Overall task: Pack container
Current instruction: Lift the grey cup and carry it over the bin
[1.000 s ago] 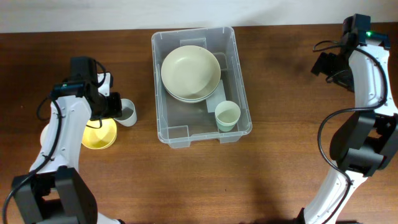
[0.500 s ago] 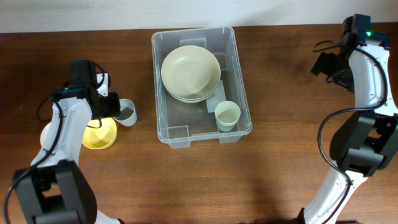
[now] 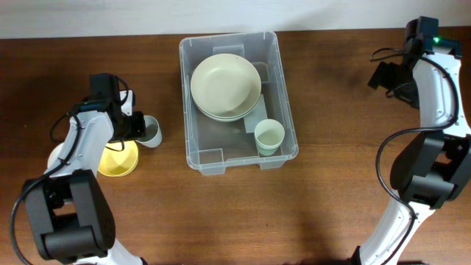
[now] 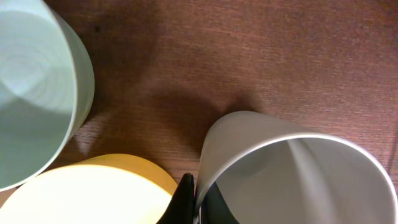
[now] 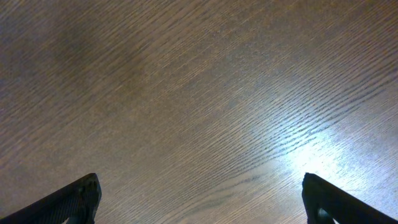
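Observation:
The container [image 3: 288, 103], a large clear plastic bin, stands at the table's middle back. It holds stacked pale green bowls [image 3: 225, 87] and a pale green cup [image 3: 269, 136]. Left of it a grey cup [image 3: 151, 131] stands upright on the wood. My left gripper [image 3: 137, 125] is shut on that cup's rim. In the left wrist view one finger lies outside the grey cup [image 4: 292, 174] wall and one inside, at my left gripper [image 4: 198, 202]. My right gripper [image 3: 384, 76] hangs open over bare wood at the far right, and the right wrist view shows the right gripper [image 5: 202, 202] with nothing between its fingers.
A yellow bowl [image 3: 118, 159] sits just in front of the grey cup and shows as the yellow bowl [image 4: 81, 193] in the left wrist view. A pale blue-white cup [image 4: 31, 93] stands beside it, hidden under my left arm in the overhead view.
My left gripper has closed on the grey cup's rim after being partly open. The left arm shifted slightly toward the back. The right arm has not moved.

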`<action>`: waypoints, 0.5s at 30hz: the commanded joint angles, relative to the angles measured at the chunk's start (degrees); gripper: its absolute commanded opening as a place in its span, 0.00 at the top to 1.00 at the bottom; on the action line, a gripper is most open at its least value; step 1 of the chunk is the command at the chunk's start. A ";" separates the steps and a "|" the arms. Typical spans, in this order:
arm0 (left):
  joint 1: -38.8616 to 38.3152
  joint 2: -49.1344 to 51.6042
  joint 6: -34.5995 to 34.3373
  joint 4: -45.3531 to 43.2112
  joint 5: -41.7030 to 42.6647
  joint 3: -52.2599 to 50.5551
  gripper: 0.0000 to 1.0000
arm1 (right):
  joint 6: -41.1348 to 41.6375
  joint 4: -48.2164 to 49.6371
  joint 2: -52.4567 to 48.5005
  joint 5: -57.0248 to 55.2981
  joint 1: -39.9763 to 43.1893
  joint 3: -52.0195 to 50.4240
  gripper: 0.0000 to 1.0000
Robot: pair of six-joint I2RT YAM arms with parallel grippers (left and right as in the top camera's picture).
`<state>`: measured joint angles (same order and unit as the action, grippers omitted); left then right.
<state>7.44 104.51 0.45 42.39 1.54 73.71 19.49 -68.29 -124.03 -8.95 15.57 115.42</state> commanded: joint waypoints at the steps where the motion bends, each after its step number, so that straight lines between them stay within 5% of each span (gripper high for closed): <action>1: 0.24 -0.20 0.48 0.90 0.61 4.79 0.99 | 0.31 0.07 0.00 -0.28 0.26 0.13 0.01; 7: -0.66 -0.83 0.48 13.00 1.81 19.89 0.99 | 0.31 0.04 0.00 -0.28 0.26 0.13 0.01; 15: -8.46 -0.83 0.52 25.83 14.47 38.77 0.99 | 0.31 0.04 0.00 -0.28 0.26 0.13 0.01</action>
<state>2.57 104.47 0.45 67.16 8.95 108.47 19.49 -68.29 -124.03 -8.95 15.57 115.42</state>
